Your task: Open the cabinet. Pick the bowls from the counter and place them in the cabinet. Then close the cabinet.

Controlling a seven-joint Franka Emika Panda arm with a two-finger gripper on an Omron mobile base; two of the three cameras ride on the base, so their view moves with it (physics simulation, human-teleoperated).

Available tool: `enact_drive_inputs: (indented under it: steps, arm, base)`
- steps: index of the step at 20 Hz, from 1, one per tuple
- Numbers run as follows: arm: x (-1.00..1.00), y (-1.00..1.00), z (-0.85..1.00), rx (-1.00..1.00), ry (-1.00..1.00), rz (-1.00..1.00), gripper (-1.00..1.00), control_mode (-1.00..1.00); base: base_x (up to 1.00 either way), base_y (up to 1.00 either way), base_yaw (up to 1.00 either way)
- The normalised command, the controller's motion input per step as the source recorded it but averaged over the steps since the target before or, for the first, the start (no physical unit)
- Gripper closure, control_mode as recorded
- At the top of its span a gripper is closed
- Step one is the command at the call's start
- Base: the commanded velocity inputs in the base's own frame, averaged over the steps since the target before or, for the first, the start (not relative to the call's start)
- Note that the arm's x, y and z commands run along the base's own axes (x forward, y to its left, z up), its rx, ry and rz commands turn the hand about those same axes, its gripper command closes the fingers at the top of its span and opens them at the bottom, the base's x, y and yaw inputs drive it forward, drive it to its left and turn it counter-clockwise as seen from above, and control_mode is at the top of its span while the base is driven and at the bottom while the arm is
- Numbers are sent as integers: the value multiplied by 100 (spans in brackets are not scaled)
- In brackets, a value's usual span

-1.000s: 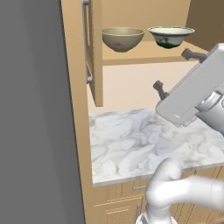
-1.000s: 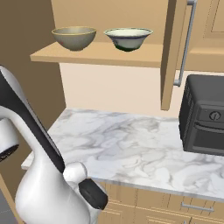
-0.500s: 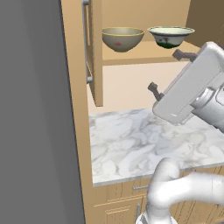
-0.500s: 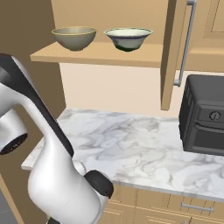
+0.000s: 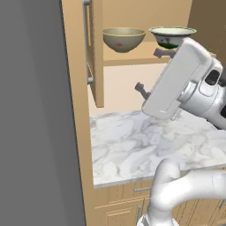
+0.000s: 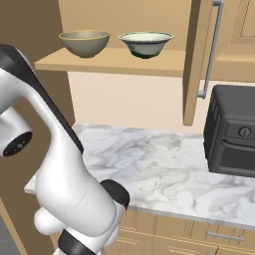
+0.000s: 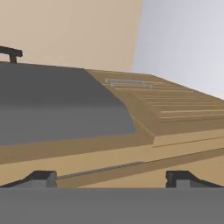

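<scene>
The cabinet stands open, both doors swung out. On its wooden shelf sit the two bowls side by side: the tan-brown bowl and the pale cream-white bowl. My gripper hangs open and empty in front of the shelf, below the bowls and to the right of the left door. Its fingertips point at a panelled wooden face. The counter carries no bowl.
A black oven-like appliance stands at the counter's right end under the right door with its long grey handle. A tall grey wall closes the left side. Lower wooden cabinets run under the counter.
The hand has moved closer to the shelf and swung left toward the left door, jaws still wide. Both bowls stay put on the shelf.
</scene>
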Motion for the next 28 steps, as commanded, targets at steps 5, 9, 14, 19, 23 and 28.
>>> enact_drive_inputs:
  steps: [5,9,14,19,23,28]
  arm:
    - [-12,2,0,-10,33,10,-100,-100]
    - [-15,3,0,-11,38,10,-100,-100]
    - [-22,9,0,-12,41,8,-100,-100]
    - [-50,5,0,-10,38,8,-100,-100]
    - [-60,0,1,-8,34,9,-100,-100]
    - [-56,0,0,-6,34,9,-100,-100]
  base:
    - [0,0,0]
    - [0,0,0]
    - [0,0,0]
    - [0,0,0]
    - [0,0,0]
    - [0,0,0]
